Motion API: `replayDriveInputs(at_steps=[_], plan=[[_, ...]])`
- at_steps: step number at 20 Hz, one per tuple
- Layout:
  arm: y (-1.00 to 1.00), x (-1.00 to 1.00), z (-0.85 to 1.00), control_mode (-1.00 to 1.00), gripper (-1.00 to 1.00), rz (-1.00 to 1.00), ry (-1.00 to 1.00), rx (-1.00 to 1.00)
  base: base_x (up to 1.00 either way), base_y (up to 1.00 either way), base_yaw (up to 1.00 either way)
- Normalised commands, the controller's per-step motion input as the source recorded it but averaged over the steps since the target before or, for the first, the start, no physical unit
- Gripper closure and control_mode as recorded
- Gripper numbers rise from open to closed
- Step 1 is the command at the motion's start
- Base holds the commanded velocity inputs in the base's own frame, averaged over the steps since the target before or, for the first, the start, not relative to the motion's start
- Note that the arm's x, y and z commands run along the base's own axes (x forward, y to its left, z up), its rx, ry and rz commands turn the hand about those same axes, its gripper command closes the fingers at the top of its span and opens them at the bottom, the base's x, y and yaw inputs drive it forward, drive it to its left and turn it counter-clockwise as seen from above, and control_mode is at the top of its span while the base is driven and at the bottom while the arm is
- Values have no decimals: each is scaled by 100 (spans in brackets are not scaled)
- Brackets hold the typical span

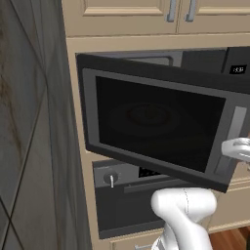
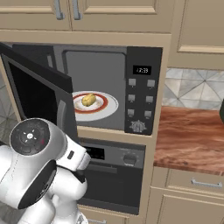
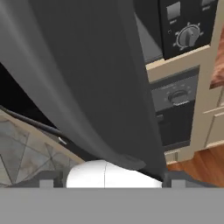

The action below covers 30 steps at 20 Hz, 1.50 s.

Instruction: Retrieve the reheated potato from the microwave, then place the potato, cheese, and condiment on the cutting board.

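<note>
**Microwave door swung open, potato on its plate inside**

A large built-in black microwave [image 2: 109,92] sits in a wall of cream wood cabinets. Its dark glass door [image 1: 156,124] is open, hinged on the left and swung out toward the cameras. In the left base view the door hides most of the oven cavity; its vertical grey handle [image 1: 237,122] is near the right edge of the door.

In the right base view the cavity is visible. Inside it, a round white plate w/ a red ring [image 2: 107,107] lies on the floor of the cavity, and a small yellowish-tan oval potato [image 2: 89,100] rests on the plate, a little left of centre. To the right of the cavity is the black button panel w/ a small display [image 2: 141,70] and a dial.

Below the microwave is a dark built-in oven w/ knobs [image 2: 127,159]. To the right, a reddish wood counter [image 2: 192,140] runs under a patterned grey tile backsplash.

The white robot arm [image 1: 183,210] rises in the foreground. In the left base view a pale part of the hand shows at the right edge, just beside the door handle. In the hand view the door's dark edge [image 3: 87,78] is very close up and crosses the frame; the two finger tips sit far apart at the bottom, one either side of it. Fingers look released, not clamped on the door, but contact w/ it can't be told.
</note>
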Motion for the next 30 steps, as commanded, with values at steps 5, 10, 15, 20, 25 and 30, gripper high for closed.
replayDriveInputs(at_steps=[5,10,15,20,25,30], plan=[[-31,-44,3,-100,-100,-4,0,16,0,0,0],[-48,-1,0,-100,-100,-5,0,18,0,0,0],[-29,35,0,-100,-100,-14,1,16,0,0,0],[-19,42,0,-100,-100,-10,4,24,0,0,0],[-23,34,0,-100,-100,-7,1,25,0,0,0],[-9,33,0,-100,-100,-5,3,28,0,0,0]])
